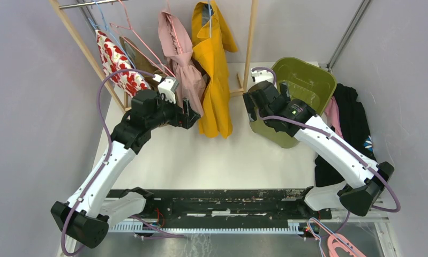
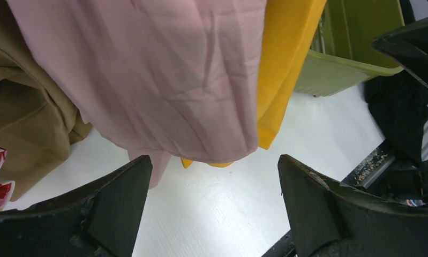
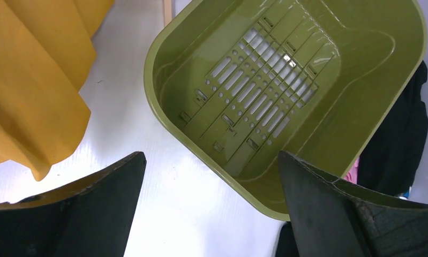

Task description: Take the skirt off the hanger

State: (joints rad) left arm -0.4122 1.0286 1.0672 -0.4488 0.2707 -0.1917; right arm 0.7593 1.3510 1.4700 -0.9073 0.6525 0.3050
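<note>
Skirt (image 1: 178, 51), pink, hangs from the rack (image 1: 249, 48) at the worktop's (image 1: 201, 155) far edge, beside a yellow garment (image 1: 214, 69); left gripper (image 1: 193, 113) spread wide near its hem, grasping nothing; right gripper (image 3: 211, 160) likewise released above the green basket (image 3: 154, 69)

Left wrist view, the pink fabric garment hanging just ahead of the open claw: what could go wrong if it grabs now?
1. The pink fabric garment overlaps the mustard-yellow garment and the tan garment, so the open left claw may pinch two layers at once.
2. The right claw hovers open over the olive-green plastic basket, steadying nothing, so a hard pull might rock the light wooden rack.
</note>
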